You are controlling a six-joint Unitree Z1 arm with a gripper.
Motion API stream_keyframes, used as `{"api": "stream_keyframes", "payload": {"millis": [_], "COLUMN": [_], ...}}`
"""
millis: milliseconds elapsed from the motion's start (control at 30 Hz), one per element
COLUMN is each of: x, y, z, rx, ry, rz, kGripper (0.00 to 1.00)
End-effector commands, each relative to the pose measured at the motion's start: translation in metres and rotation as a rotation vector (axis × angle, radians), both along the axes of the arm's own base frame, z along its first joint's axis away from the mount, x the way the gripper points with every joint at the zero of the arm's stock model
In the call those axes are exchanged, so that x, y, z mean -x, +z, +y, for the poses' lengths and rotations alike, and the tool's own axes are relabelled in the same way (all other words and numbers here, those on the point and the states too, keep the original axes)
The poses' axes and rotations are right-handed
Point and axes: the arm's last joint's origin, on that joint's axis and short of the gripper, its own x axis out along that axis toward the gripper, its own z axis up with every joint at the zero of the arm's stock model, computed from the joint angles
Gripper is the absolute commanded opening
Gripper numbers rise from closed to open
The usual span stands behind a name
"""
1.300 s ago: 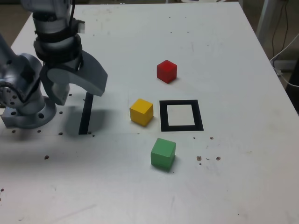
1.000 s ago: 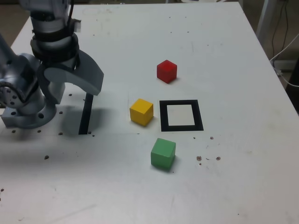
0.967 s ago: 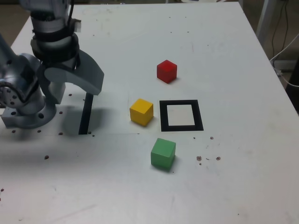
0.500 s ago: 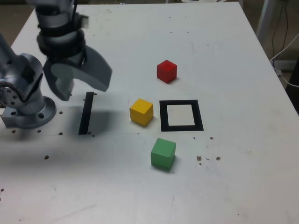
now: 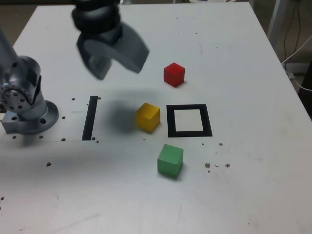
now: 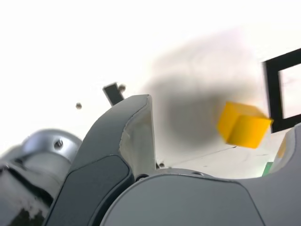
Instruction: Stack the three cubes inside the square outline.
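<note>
Three cubes lie apart on the white table [image 5: 234, 58]: the red cube [image 5: 173, 74] farthest back, the yellow cube [image 5: 147, 117] touching-close to the left side of the square outline [image 5: 170, 121], the green cube [image 5: 170, 160] in front of it. The outline's white centre holds nothing. My gripper [image 5: 119, 68] hangs blurred above the table, left of the red cube and behind the yellow one, open and holding nothing. The wrist view shows the yellow cube [image 6: 242, 125] between my spread fingers [image 6: 131, 136], part of the square outline [image 6: 273, 89] and a sliver of green [image 6: 268, 168].
A straight black strip [image 5: 90, 118] lies at the exterior view's left, beside the arm's grey base [image 5: 24, 105]. Small dark specks dot the table. Cables and a stand leg show past the table's right edge.
The gripper has swung up and to the exterior view's right, from beside the base over the black strip to above the table near the yellow cube. Its jaws stayed open. The cubes have not moved.
</note>
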Motion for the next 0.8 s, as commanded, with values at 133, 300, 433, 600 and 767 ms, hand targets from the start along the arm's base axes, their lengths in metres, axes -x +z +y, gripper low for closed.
{"api": "stream_keyframes", "payload": {"millis": [133,300,433,600,767], "x": [-0.029,-0.055,-0.079,-0.108,-0.126], "y": [0.011,0.010,0.001,-0.013,-0.027], "z": [0.010,0.026,0.042,0.058,0.071], "rx": [-0.055,-0.078,-0.082,-0.084,-0.103], "ry": [-0.173,-0.199,-0.198,-0.212,-0.206], "rz": [0.047,0.105,0.153,0.188,0.216], "kGripper": [0.95,0.95,0.95,0.94,0.92]}}
